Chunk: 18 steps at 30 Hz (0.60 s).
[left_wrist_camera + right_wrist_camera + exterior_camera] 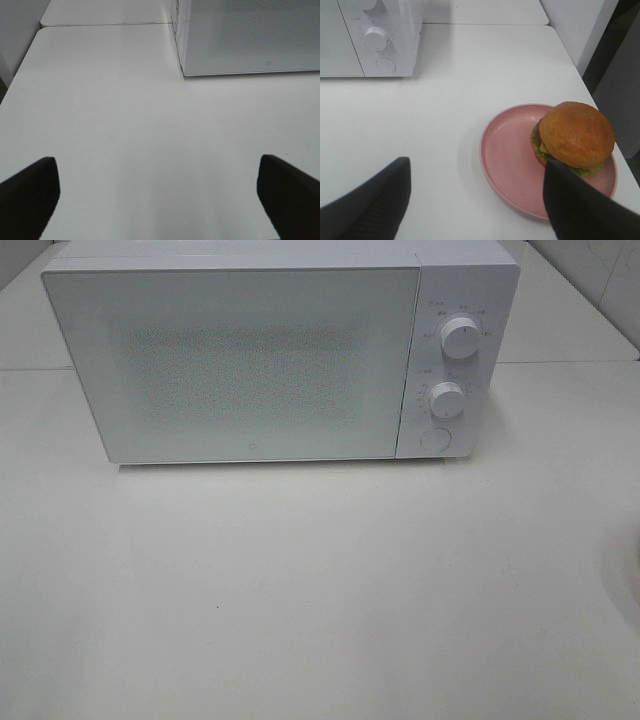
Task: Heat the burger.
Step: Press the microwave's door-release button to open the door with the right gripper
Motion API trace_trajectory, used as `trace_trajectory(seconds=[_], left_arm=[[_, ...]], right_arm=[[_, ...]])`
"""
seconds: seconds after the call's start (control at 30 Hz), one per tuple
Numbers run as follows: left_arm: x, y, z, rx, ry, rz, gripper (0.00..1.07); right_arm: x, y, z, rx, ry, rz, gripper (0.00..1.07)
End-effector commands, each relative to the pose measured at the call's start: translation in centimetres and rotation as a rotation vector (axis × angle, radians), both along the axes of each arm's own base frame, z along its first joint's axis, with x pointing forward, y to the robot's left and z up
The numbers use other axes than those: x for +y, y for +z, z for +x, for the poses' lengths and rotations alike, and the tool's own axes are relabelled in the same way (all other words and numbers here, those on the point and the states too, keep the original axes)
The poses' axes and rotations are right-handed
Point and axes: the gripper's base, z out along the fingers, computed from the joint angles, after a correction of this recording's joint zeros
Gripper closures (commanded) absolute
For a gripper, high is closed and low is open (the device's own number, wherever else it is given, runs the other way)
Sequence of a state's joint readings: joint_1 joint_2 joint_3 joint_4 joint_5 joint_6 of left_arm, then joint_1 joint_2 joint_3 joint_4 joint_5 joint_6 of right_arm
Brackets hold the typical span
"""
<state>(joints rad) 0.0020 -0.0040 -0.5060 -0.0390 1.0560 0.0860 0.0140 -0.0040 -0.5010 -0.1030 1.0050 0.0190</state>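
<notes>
I take this for a kitchen: a white boxy two-dial microwave oven (270, 350) at upper centre on a plain white tabletop (300, 590), and a tan-bunned burger (576, 134) on a round pink plate (507, 160).

Left claw (156, 167) jaws wide apart; right claw (476, 170) jaws apart; both angled down-forward.

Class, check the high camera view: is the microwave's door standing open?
No, the microwave has its door lying flush against the front, fully closed.
</notes>
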Motion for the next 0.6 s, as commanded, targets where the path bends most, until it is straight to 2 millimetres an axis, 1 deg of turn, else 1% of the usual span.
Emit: trace_trajectory(seconds=[0.03,0.6], left_arm=[[-0.08,0.07,-0.23,-0.027,-0.007,-0.008,0.02],[-0.08,0.07,-0.23,-0.027,-0.007,-0.008,0.02]], right_arm=[[0.04,0.01,-0.40,-0.037,0.010,-0.004,0.41],[0.04,0.02,-0.40,-0.038,0.010,-0.004,0.41]])
